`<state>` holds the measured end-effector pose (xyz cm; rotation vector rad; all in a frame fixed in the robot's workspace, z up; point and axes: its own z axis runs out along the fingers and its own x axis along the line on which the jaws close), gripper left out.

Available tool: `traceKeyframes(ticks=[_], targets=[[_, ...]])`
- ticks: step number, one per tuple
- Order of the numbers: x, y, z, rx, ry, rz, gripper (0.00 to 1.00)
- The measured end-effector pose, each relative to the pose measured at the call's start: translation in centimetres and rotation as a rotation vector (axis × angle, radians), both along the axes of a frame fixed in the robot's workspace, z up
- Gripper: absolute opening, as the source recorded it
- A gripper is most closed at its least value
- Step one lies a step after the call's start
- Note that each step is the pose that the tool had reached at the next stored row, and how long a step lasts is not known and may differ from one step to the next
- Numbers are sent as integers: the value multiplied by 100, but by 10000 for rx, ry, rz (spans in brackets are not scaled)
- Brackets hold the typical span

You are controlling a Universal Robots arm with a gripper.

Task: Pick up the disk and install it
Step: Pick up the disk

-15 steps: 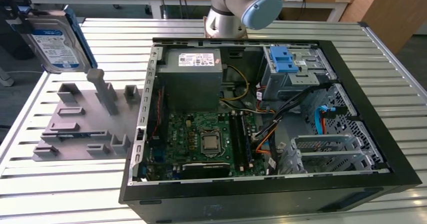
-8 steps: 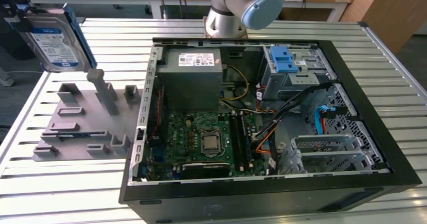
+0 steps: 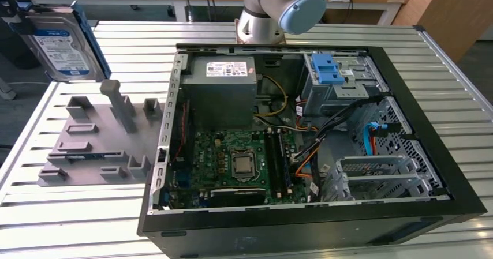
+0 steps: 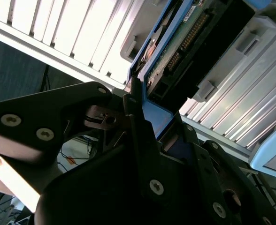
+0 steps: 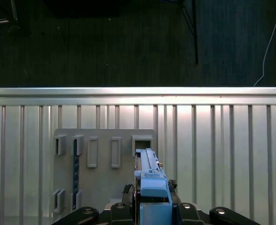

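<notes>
Item 1: disk (image 3: 63,42), silver with a blue bracket, held upright clear of the tabletop (image 3: 77,224). It sits above the grey fixture plate (image 3: 85,149), near the tabletop's edge at the exterior view's left.
Item 2: my gripper (image 5: 149,206), clenched on the disk's bracket end in both wrist views.
Item 3: open computer case (image 3: 308,230), mid-tabletop, well apart from the disk.
</notes>
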<state>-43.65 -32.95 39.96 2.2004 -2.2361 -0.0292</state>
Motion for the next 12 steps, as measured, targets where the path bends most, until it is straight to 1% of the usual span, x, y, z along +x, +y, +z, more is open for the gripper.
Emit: traceKeyframes(ticks=[12], targets=[[0,0,85,0,0,0,36]])
